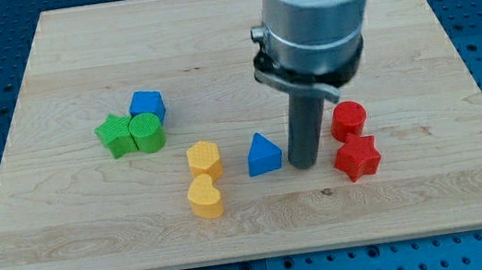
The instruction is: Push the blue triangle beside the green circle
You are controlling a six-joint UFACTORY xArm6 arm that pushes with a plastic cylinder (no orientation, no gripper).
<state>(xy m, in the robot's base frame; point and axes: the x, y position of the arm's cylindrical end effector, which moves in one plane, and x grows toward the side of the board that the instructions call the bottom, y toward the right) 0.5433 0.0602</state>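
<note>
Blue triangle (263, 154) apex-up (my tip (305, 164) rightward)

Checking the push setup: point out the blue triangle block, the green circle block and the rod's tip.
blue triangle block (263, 155): camera view, middle of its front face.
green circle block (147, 131): camera view, middle of its rounded body.
my tip (304, 162): camera view, very end of the dark rod, just at the view's right of the triangle.

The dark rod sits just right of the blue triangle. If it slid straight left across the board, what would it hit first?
My tip would probably meet the blue triangle first, right beside it on the view's left. Beyond lies the yellow block; depth is hard to judge.
</note>
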